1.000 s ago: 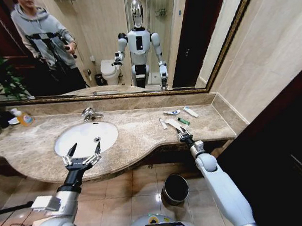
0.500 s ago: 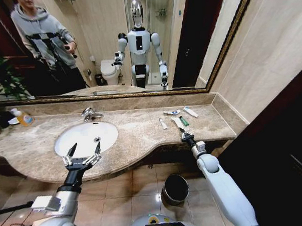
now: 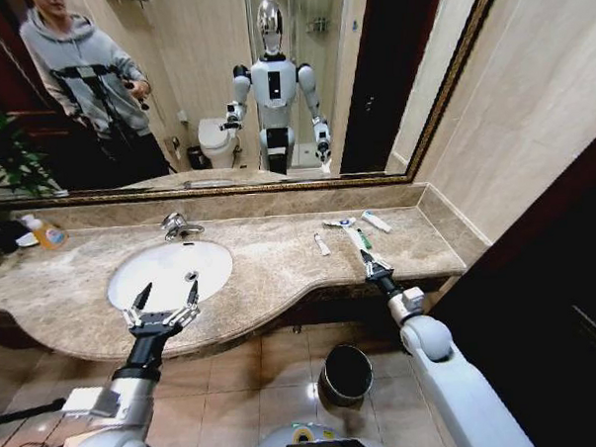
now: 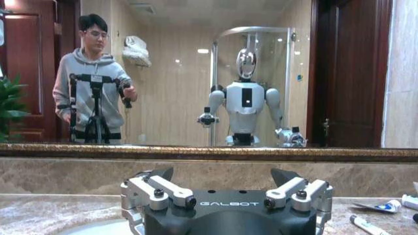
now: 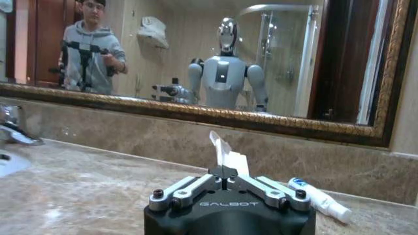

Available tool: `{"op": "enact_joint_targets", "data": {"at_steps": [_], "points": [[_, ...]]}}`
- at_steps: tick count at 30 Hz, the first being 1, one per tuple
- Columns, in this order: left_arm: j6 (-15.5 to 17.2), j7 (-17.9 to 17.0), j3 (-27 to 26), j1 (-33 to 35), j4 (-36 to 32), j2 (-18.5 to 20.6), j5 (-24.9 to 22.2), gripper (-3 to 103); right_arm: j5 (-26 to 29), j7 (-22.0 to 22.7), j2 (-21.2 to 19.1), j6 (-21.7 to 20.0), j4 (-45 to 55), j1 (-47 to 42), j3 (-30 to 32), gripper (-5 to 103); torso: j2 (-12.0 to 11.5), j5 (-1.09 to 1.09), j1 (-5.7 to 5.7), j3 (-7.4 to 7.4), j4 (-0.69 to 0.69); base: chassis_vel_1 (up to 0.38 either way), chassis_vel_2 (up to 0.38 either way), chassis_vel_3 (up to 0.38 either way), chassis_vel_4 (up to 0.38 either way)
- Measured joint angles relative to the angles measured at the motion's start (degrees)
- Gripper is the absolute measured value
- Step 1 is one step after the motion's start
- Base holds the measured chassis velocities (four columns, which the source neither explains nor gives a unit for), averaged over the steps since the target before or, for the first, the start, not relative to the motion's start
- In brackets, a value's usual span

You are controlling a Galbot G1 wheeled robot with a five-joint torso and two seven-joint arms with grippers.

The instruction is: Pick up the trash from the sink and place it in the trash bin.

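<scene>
Right gripper [image 3: 372,267] at the counter's front edge — fingers clamped on a white sachet [image 5: 225,154]. Left gripper [image 3: 164,307] over the sink [image 3: 122,276], fingers apart. Trash bin [image 3: 345,374] on the floor — contents not discernible.

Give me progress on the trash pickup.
Nothing visibly binned yet: the trash bin on the floor looks empty. In hand: right pincer shut on a white sachet at the counter's front edge. Left: several tubes on the marble. Left pincer hovers open by the sink.

Warm indoor light; head view bowed at edges; slight blur, perhaps.
</scene>
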Motion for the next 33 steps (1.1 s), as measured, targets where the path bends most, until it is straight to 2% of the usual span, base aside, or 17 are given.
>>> {"op": "enact_joint_targets", "data": {"at_steps": [3,8,11,13,16,19,20,25,27,30,32,33], "points": [[0.0,0.0,0.0,0.0,0.0,0.0,0.0,100,0.01,0.17,0.5,1.14,2.4,-3.75,0.71,0,0.0,0.0,0.0,0.0,0.0,0.0,0.0,0.0,0.0],[0.0,0.0,0.0,0.0,0.0,-0.01,0.0,100,-0.79,-0.6,2.68,5.73,5.08,-12.58,2.45,0,0.0,-0.01,0.0,0.0,0.0,0.0,0.0,0.0,0.0],[0.0,0.0,0.0,0.0,0.0,0.0,0.0,100,-1.73,-1.99,4.68,10.4,5.07,-20.08,3.24,0,0.0,-0.01,0.0,0.0,0.0,0.0,0.0,0.0,0.0],[0.0,-0.01,0.0,0.0,0.0,0.0,0.0,100,-2.04,-2.28,5.22,11.53,4.65,-21.75,3.33,0,0.0,-0.01,0.0,0.0,-0.01,0.0,0.0,0.0,0.0],[0.0,0.0,0.0,0.0,0.0,0.0,0.0,100,-3.46,-2.74,7.11,16.78,1.78,-26.52,3.25,0,0.0,0.0,0.0,0.0,0.0,0.0,0.0,0.0,0.0],[0.0,0.0,0.0,0.0,0.0,-0.01,0.0,100,-3.9,-2.8,7.82,19.11,0.28,-28.16,3.03,0,0.0,0.0,0.0,0.0,-0.01,0.0,0.0,0.0,0.0],[0.0,0.0,0.0,0.0,0.0,0.0,0.0,100,-4.1,-2.8,8.17,21.52,-1.48,-29.33,2.7,0,0.0,-0.01,0.0,0.0,0.0,0.0,0.0,0.0,0.0],[0.0,0.0,0.0,0.0,0.0,0.0,0.0,100,-5.66,-2.73,8.39,25.92,-8.56,-29.71,1.34,0,0.0,-0.01,0.0,0.0,0.0,0.0,0.0,0.0,0.0],[0.0,0.0,0.0,0.0,0.0,0.0,0.0,100,-6.24,-2.72,8.51,26.44,-10.49,-29.25,0.98,0,0.0,0.0,0.0,0.0,0.0,0.0,0.0,0.0,0.0],[0.0,0.0,0.0,0.0,0.0,0.0,0.0,100,-9.34,-2.85,9.02,28.5,-19.43,-25.7,-0.13,0,-0.01,0.0,0.0,0.0,-0.01,0.0,0.0,0.0,0.0],[0.0,0.0,0.0,0.0,0.0,0.0,0.0,100,-9.81,-2.95,9.1,28.7,-20.73,-24.95,-0.24,0,-0.01,0.0,0.0,0.01,-0.01,0.0,0.0,0.0,0.0],[0.0,0.0,0.0,0.0,0.0,0.0,0.0,100,-11.33,-3.23,9.51,29.23,-25.37,-22.02,-0.44,0,-0.01,0.01,0.0,0.0,0.0,0.0,0.0,0.0,0.0]]}}
